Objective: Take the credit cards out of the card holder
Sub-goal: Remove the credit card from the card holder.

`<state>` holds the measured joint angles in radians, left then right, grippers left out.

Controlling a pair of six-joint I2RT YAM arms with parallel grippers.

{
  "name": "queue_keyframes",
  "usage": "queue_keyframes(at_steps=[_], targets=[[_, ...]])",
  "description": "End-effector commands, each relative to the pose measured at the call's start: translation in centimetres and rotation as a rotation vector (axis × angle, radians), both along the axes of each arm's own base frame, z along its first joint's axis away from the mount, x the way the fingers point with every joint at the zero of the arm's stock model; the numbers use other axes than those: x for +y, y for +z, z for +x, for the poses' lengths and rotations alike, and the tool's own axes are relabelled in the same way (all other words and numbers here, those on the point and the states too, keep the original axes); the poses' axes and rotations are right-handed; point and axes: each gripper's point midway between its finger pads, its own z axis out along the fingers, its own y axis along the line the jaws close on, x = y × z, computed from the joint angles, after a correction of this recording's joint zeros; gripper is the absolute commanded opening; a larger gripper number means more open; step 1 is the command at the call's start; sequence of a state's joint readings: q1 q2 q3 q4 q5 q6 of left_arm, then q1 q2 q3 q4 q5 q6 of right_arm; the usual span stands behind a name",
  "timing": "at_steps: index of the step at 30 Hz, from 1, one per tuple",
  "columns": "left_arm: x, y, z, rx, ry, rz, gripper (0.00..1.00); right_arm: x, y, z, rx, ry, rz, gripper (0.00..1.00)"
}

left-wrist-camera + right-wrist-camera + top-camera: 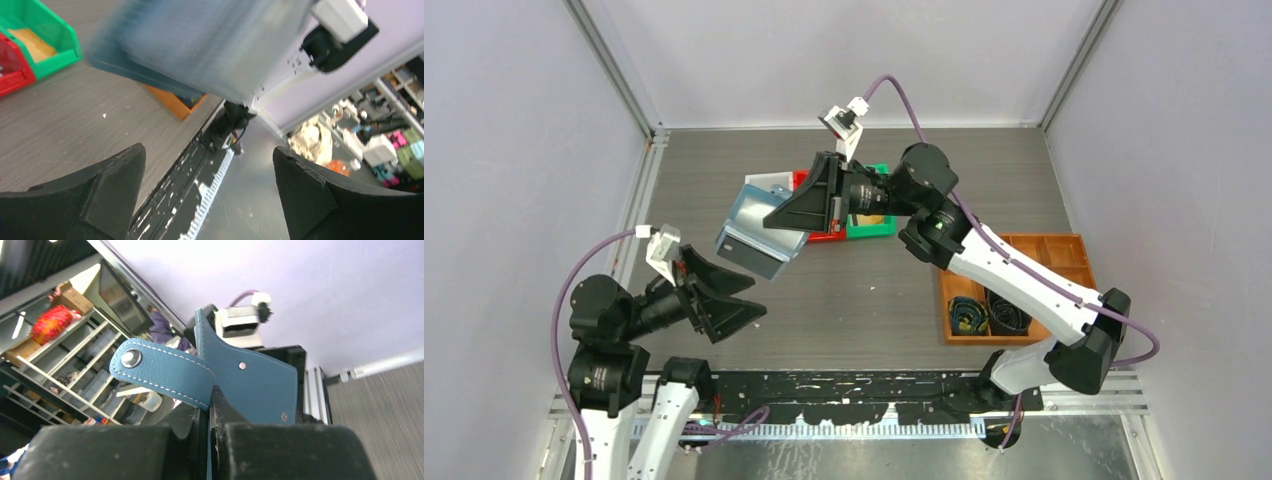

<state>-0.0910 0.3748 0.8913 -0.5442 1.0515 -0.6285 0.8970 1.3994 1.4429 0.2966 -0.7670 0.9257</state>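
Observation:
The blue card holder [759, 235] hangs open in the air above the middle of the table, its light blue inside facing up. My right gripper [809, 205] is shut on its edge. In the right wrist view the jaws [210, 400] pinch the blue leather [250, 380], and the snap tab [155, 367] sticks out to the left. My left gripper [739, 295] is open and empty, just below and left of the holder. In the left wrist view [207, 155] the holder is a blur at the top [200, 45]. I cannot make out any separate credit cards.
White [769, 182], red [824, 237] and green [874, 225] bins stand behind the holder at the table's middle back. An orange tray [1014, 285] with coiled black cables [989, 315] is at the right. The green bin [40, 35] shows in the left wrist view.

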Motion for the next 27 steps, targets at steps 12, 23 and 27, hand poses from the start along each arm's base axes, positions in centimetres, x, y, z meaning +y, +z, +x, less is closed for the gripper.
queue_keyframes(at_steps=[12, 23, 27], targets=[[1.8, 8.5, 0.7, -0.134, 0.244, -0.238, 1.00, -2.7, 7.8, 0.1, 0.104, -0.020, 0.463, 0.01], [2.3, 12.9, -1.0, -0.315, 0.256, -0.278, 0.89, -3.2, 8.9, 0.5, 0.133, -0.017, 0.544, 0.01], [3.9, 11.3, 0.9, -0.279, 0.409, -0.257, 0.93, -3.5, 9.4, -0.8, 0.109, -0.012, 0.540, 0.01]])
